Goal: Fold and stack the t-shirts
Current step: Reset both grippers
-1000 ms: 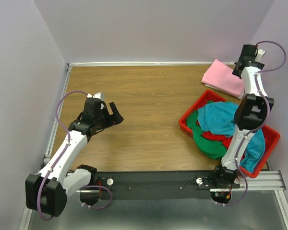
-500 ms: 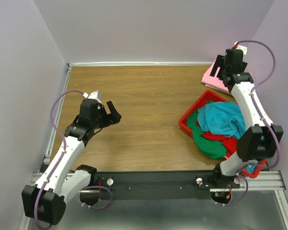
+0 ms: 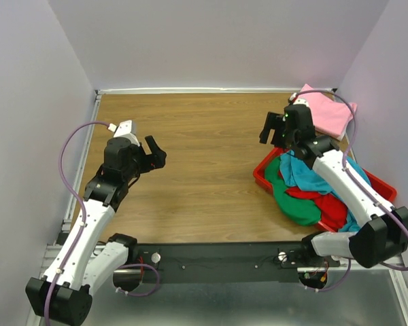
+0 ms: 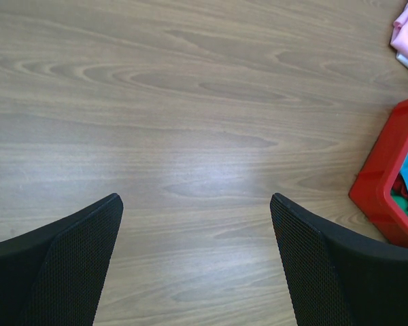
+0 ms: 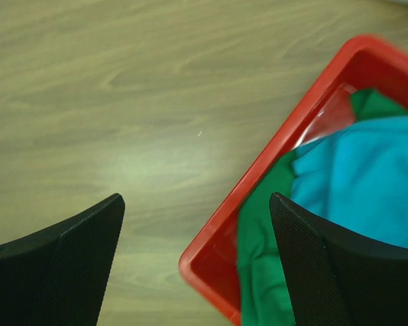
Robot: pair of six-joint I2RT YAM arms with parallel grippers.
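Progress looks early: one pink t-shirt lies folded at the desk's far right corner, while the teal shirt, green shirt and red shirt sit heaped, unfolded, in the red bin. Left fingers are spread wide over bare wood, and right fingers are spread too, empty, over the bin's edge.

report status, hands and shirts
Left hand open over bare table; right hand open over red bin edge. Pink shirt folded far right; other shirts heaped in bin. Nothing blocking.
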